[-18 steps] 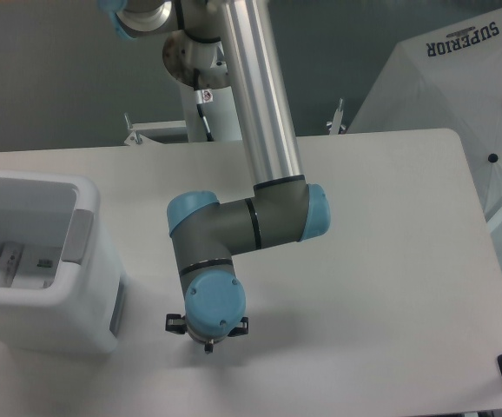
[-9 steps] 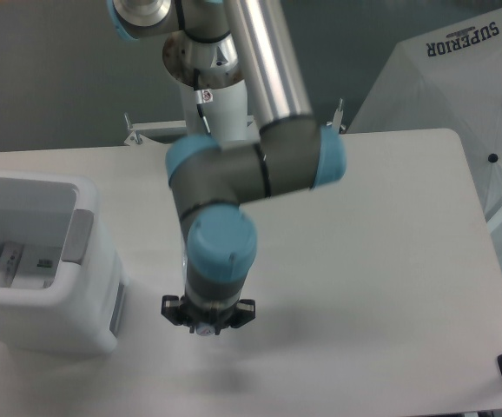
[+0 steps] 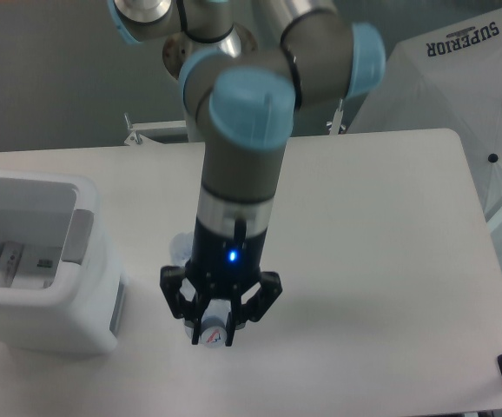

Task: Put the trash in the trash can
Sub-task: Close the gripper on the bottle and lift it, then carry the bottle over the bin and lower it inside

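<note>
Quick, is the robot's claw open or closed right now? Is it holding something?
Gripper: closed on the crushed bottle, with its fingers on either side of it, high above the table.

Count — one arm (image 3: 238,174) with one gripper (image 3: 219,323), one bottle (image 3: 211,334) between its jaws, one trash can (image 3: 86,295), one white pouch (image 3: 16,261) inside it, one surface (image 3: 381,261) — nothing doubled.

This is a robotics lab: an industrial arm (image 3: 242,130) stands bolted at 12 o'clock of a plain white bench (image 3: 381,261), against a bare grey wall (image 3: 51,78), with a white photo umbrella (image 3: 459,78) at 2 o'clock.
</note>
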Motion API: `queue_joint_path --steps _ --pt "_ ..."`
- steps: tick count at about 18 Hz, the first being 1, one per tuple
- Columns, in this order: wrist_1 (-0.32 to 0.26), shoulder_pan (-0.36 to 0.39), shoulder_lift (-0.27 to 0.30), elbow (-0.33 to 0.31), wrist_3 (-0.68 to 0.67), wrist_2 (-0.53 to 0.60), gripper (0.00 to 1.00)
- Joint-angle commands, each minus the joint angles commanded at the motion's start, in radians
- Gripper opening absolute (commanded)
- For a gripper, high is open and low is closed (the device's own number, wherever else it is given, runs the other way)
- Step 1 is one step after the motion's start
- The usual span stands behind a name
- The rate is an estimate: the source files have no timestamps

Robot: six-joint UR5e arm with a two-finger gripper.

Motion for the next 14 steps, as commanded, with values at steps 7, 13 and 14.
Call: queue_joint_path --steps 7,13,14 --pt "0.110 0.003 0.057 0.008 -0.005 -0.163 0.00" --pt "0.166 -0.046 0.103 0.000 -0.057 -0.235 0.00" --pt "0.178 -0.061 0.107 -0.004 -0.063 -0.235 0.00"
